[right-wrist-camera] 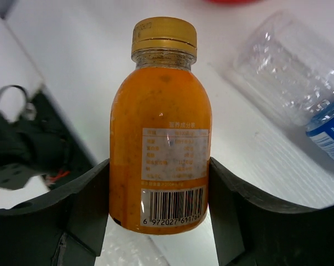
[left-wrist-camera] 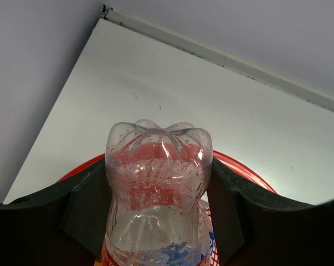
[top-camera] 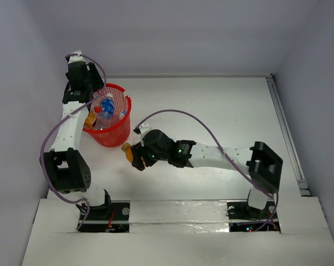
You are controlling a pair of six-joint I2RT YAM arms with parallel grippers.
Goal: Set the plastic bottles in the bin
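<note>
Left end effector [left-wrist-camera: 158, 185], clear bottle [left-wrist-camera: 158, 166] cropped

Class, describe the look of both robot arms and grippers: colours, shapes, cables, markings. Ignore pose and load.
The left arm and right arm have white tubular links, boxy black joints, a looping purple cable each. Green lights dot the right wrist. Gripper fingers are black, broad, inward-curved.

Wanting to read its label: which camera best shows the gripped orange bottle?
Right wrist: the orange bottle fills it, label and cap visible. Top view shows only a small orange sliver; left wrist shows none.
</note>
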